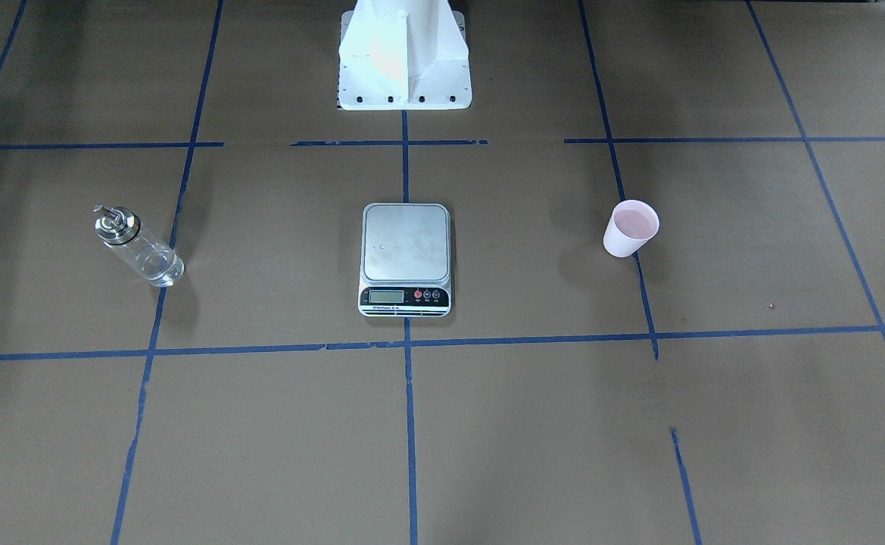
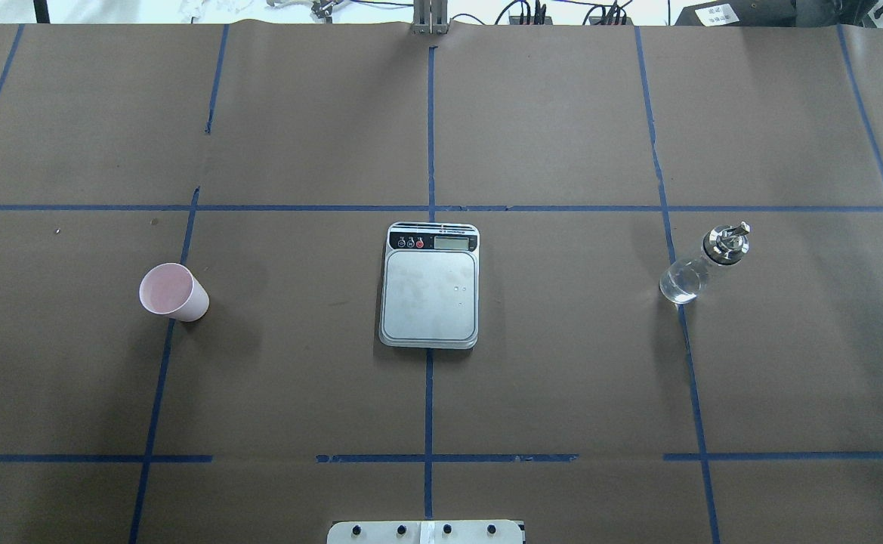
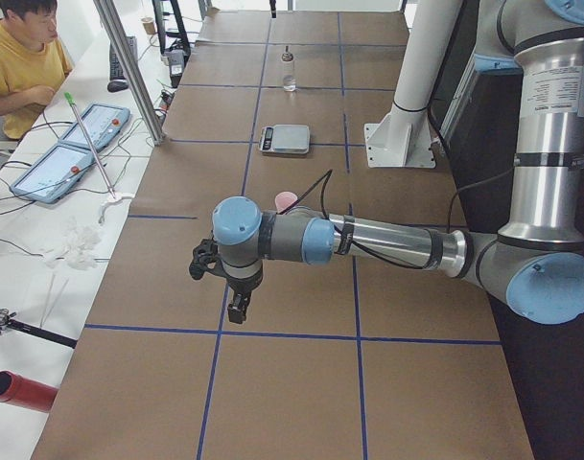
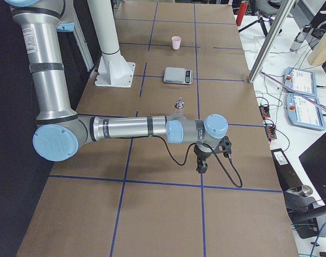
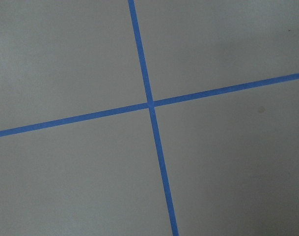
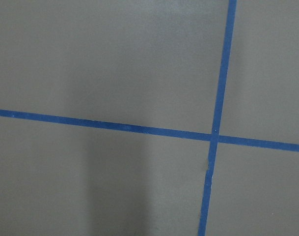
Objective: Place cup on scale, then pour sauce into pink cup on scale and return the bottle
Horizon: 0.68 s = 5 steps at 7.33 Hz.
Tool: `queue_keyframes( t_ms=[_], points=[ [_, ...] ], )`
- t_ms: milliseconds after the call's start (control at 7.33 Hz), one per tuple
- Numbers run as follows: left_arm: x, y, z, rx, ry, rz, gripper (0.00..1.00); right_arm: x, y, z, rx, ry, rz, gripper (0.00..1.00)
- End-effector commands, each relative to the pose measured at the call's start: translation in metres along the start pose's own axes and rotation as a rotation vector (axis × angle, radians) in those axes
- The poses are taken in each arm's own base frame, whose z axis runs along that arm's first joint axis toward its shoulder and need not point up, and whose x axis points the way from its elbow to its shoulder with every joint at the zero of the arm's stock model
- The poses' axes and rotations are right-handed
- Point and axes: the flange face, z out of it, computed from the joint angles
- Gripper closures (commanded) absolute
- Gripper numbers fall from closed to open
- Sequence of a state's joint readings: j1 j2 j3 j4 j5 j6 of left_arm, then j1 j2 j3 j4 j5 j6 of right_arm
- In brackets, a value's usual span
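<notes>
The pale pink cup (image 2: 173,293) stands upright on the brown table, well apart from the scale (image 2: 430,283) at the centre, whose silver platform is bare. The clear glass bottle (image 2: 702,264) with its silver cap stands on the scale's other side; the sauce inside barely shows. My left gripper (image 3: 236,311) appears only in the exterior left view, pointing down over bare table, nearer that camera than the cup (image 3: 286,200). My right gripper (image 4: 200,168) appears mainly in the exterior right view, nearer that camera than the bottle (image 4: 179,104). Whether either is open or shut, I cannot tell.
Blue tape lines (image 2: 430,208) divide the table into squares. The robot's white pedestal (image 1: 404,68) stands at the table edge behind the scale. A seated person (image 3: 23,57), tablets (image 3: 71,144) and cables lie on a side bench beyond the table.
</notes>
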State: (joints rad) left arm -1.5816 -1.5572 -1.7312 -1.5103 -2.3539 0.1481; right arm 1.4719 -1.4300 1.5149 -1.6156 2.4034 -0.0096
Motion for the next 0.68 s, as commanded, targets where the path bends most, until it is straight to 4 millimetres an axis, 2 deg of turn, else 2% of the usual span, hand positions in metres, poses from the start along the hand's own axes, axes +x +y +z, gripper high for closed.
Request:
queue_keyframes(
  t_ms=[0,545],
  points=[
    [0.0037,-0.0037,-0.0023,0.007,0.008,0.006,0.00,0.0050,0.0009,-0.0073,0.013,0.001,-0.032,0.00],
    [0.0112,-0.0047,-0.0044,0.019,0.008,0.027,0.00,0.0046,0.0039,-0.0060,0.019,-0.005,-0.025,0.00]
  ],
)
